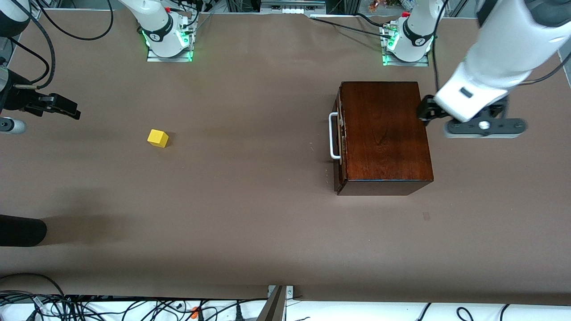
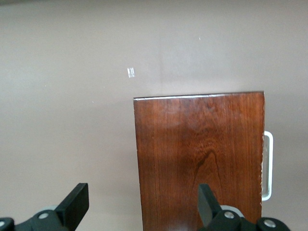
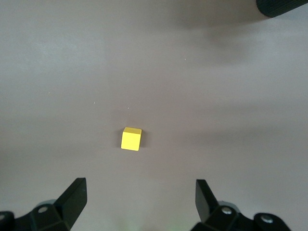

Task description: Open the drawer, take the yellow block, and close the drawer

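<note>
Brown counter (image 1: 250, 232) lies nearest the camera, bare along its near edge. Right tool (image 1: 67, 108) hangs released, jaws spread wide, over the counter toward the right arm's end, well apart from the box; arm waits. Yellow block (image 1: 158, 138) sits on the counter, out of the drawer, between that tool and the box. Box (image 1: 386, 133): drawer (image 1: 340, 138) looks shut or nearly so, white handle (image 1: 333, 136) facing the block. Left tool (image 1: 428, 111), released, hovers over the box's edge away from the handle, likely withdrawing or steadying.
</note>
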Robot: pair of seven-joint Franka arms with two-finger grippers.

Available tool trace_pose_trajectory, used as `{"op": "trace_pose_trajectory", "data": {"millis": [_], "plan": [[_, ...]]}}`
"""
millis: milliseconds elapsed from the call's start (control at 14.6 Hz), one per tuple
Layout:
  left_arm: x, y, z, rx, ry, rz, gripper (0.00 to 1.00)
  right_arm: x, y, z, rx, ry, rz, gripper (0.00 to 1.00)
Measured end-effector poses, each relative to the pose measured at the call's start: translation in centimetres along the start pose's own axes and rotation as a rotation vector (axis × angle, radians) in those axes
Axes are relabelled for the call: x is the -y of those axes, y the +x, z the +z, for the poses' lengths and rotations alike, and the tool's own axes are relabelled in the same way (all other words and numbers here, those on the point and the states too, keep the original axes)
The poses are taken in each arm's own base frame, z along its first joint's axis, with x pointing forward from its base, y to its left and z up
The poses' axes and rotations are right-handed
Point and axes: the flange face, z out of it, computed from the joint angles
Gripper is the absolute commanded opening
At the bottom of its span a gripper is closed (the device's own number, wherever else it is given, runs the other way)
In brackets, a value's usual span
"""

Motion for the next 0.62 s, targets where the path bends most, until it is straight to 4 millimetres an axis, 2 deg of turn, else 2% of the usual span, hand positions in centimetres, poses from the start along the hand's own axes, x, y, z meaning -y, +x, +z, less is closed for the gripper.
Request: {"op": "trace_pose_trajectory", "data": {"millis": [137,411,616], "plan": [[2.7,-1.4,0.2,-0.016,-0.062,-0.067,1.0,0.0,0.0,0.0,-0.002,0.0,-0.008,1.0],[10.9,-3.3,1.3,-0.048,-0.178,-0.226,1.0,0.0,0.1,0.0,-0.005,0.0,-0.01,1.0],[13.6,-3.5,2.2,-0.051,-0.176,-0.158,1.0,0.0,0.1,-0.1,-0.007,0.0,-0.01,1.0]]}}
